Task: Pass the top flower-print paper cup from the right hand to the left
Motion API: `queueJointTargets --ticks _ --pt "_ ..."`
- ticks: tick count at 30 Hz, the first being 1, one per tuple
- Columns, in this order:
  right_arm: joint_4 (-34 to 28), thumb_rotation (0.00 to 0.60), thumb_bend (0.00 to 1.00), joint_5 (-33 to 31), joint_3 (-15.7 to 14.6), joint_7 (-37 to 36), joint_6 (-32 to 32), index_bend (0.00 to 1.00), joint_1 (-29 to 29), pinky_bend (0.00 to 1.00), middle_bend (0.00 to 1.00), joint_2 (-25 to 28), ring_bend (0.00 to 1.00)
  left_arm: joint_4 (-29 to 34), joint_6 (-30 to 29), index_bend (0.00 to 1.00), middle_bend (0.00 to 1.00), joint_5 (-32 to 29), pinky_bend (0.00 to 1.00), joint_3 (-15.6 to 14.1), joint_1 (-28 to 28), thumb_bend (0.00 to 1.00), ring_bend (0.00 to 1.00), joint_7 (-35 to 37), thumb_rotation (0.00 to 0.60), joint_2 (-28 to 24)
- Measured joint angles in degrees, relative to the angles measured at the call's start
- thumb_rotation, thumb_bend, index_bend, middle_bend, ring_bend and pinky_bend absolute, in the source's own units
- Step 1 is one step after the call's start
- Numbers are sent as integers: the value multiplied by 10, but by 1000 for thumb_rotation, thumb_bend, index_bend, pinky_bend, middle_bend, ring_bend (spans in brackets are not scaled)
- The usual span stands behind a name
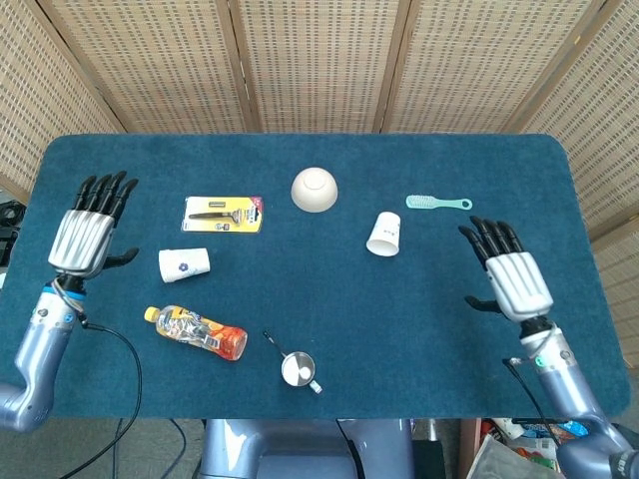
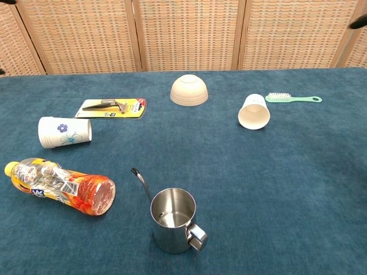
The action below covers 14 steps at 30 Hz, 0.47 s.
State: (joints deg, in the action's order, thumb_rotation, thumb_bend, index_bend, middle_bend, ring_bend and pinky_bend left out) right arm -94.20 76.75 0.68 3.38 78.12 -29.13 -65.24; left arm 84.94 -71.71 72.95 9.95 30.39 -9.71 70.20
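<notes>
Two paper cups lie on their sides on the tabletop [image 1: 319, 329]: the flower-print paper cup [image 1: 184, 264] rests just inward of the left hand [image 1: 88, 228], and a second cup [image 1: 384, 234] lies up and inward from the right hand [image 1: 511, 274]. Both hands hover with fingers spread, holding nothing, each apart from its cup. By the look of it the handover is finished and both cups are set down. Retreating well means keeping the fingers spread and lifting straight away so neither cup rolls. Near the left hand sit a razor pack [image 1: 224, 213] and an orange bottle [image 1: 197, 332].
</notes>
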Motion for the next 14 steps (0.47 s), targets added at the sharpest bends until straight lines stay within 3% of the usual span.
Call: queueJointTargets --ticks 8,14 --pt "20 600 0 95 -48 -2 130 81 112 0 0 -8 0 78 -80 0 0 2 0 -46 -99 185 0 22 600 -21" --pt "4 600 0 130 -64 19 186 81 169 0 0 -12 0 110 -134 0 0 26 0 -85 -160 184 0 31 600 -19"
